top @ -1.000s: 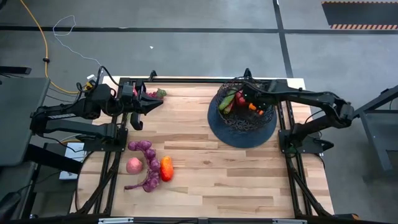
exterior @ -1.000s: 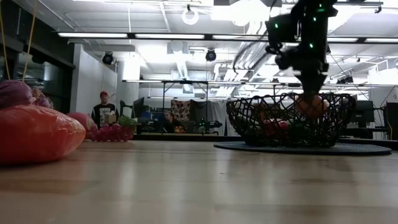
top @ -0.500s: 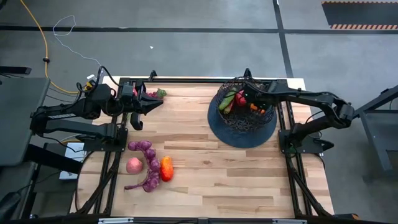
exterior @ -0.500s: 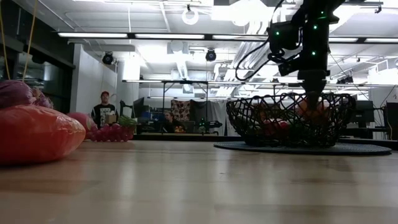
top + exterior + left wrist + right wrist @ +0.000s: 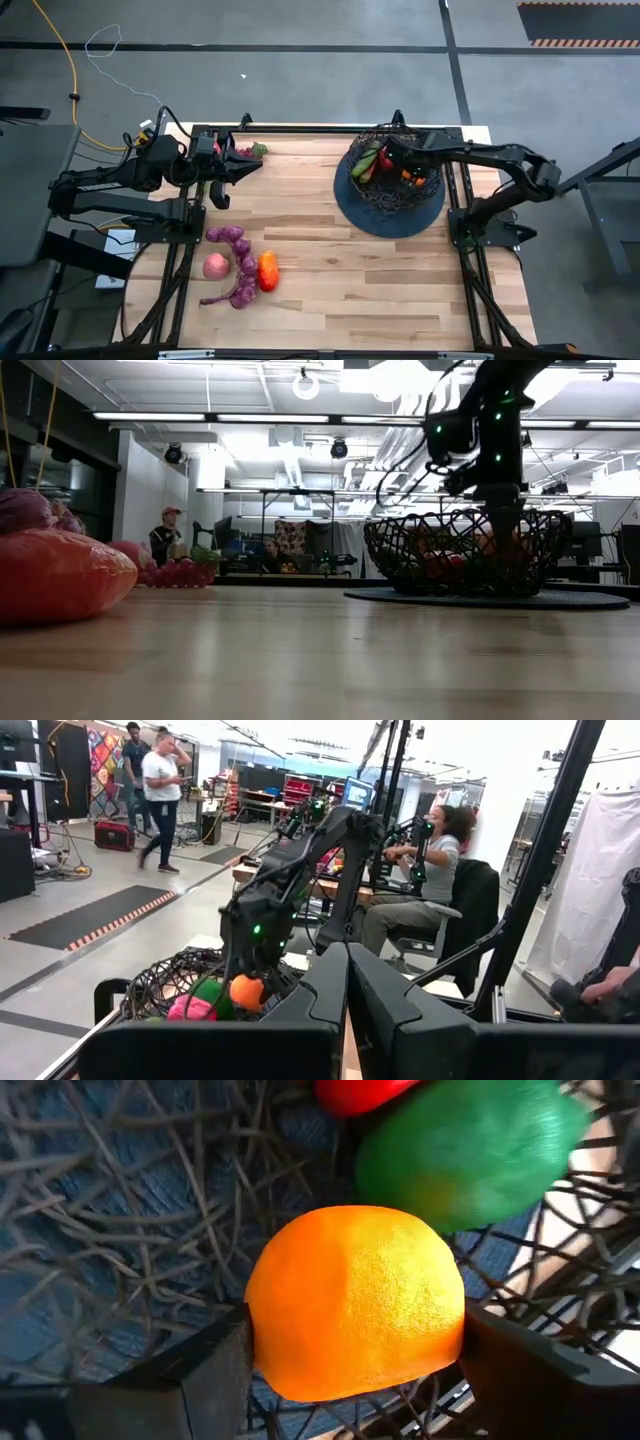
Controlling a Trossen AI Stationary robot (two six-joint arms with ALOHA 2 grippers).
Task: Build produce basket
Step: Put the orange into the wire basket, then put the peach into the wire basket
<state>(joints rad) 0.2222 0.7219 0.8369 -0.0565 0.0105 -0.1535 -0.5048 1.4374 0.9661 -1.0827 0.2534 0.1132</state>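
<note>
The basket point(image 5: 392, 200), a black wire-mesh bowl on a dark round base, stands at the table's far right and holds red, green and pink produce. My right gripper point(image 5: 392, 160) reaches down inside it, shut on an orange fruit point(image 5: 355, 1300); a green piece point(image 5: 470, 1150) and a red one point(image 5: 360, 1090) lie just beyond it. More produce lies on the near left of the table: purple grape bunches point(image 5: 238, 262), a pink piece point(image 5: 215, 265) and an orange-red piece point(image 5: 267, 270). My left gripper point(image 5: 345, 1010) waits shut at the far left, beside a red and green piece point(image 5: 250, 150). My right gripper pinches the orange fruit between its two fingers point(image 5: 215, 1370), one on each side of its widest part point(image 5: 270, 1315). It comes from above, pointing down into the basket point(image 5: 465, 555). Whether the fruit rests on the mesh below, I cannot tell.
The basket's rim stands around my right gripper point(image 5: 500, 525). The middle and near right of the wooden table point(image 5: 400, 290) are bare boards. People stand and sit in the room beyond the table.
My right gripper has gone down from above the rim into the basket, carrying the orange fruit with it, and has shifted slightly toward the table's left. It has stayed shut on the fruit.
</note>
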